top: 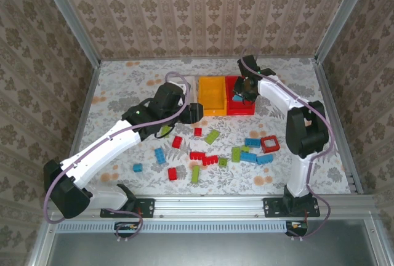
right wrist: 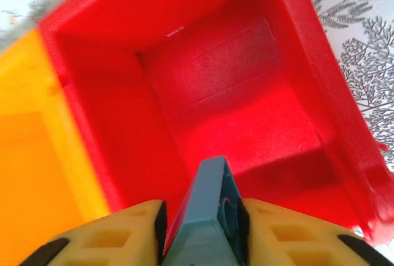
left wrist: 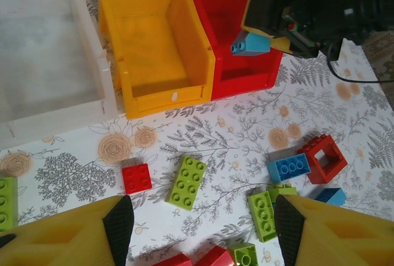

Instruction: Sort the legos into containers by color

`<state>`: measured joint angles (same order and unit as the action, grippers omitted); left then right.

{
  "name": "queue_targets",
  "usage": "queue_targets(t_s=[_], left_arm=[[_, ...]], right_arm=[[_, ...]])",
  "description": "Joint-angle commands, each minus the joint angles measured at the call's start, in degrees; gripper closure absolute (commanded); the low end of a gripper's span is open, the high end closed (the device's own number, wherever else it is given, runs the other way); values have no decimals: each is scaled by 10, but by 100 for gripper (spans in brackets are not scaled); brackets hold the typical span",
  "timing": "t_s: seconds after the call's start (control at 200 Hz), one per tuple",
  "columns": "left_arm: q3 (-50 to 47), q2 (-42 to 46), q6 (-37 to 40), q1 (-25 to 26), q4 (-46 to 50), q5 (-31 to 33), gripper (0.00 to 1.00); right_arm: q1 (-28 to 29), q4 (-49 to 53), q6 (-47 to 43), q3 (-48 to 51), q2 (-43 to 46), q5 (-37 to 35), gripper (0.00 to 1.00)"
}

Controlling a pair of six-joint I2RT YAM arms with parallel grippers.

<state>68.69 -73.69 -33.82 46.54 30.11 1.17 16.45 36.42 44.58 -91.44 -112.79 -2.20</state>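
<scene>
Right jaws: pinching a blue brick (right wrist: 208,217) by its sides, directly above the open mouth of the red bin (right wrist: 111,112).
Left jaws: spread wide with nothing between them, hanging over the loose bricks (top: 197,155) just in front of the bins.
Done so far: as far as we can see, nothing is sorted. The red bin shows a bare floor, the yellow bin (left wrist: 166,100) likewise, and we make out no brick through the white bin (left wrist: 86,38).
In hand: we judge the blue brick to be on the point of release into the red bin, which would make it the first piece placed.
Left to do: nearly all of it. Red, green and blue pieces lie scattered across the surface (left wrist: 246,124), well apart from the bins.
Bricks: hard, glossy plastic with round studs on top. We note a long green brick (left wrist: 188,181), a small square red one (left wrist: 136,178) and a hollow red frame (left wrist: 323,158).
Bins: moulded rectangular tubs set side by side and touching. The red interior looks finely grained, and the white one is cloudy and translucent.
Surface: flat and matte, printed with ferns and flowers.
Jaw build: yellow fingers with dark pads (left wrist: 120,223).
</scene>
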Motion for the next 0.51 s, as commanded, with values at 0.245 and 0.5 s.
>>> queue_targets(t_s=[0.245, 0.5], left_arm=[[-7, -22, 7, 2, 38, 9, 35], [-39, -54, 5, 4, 72, -24, 40]], right_arm=[[10, 60, -29, -28, 15, -17, 40], [39, 28, -94, 41, 145, -15, 41]])
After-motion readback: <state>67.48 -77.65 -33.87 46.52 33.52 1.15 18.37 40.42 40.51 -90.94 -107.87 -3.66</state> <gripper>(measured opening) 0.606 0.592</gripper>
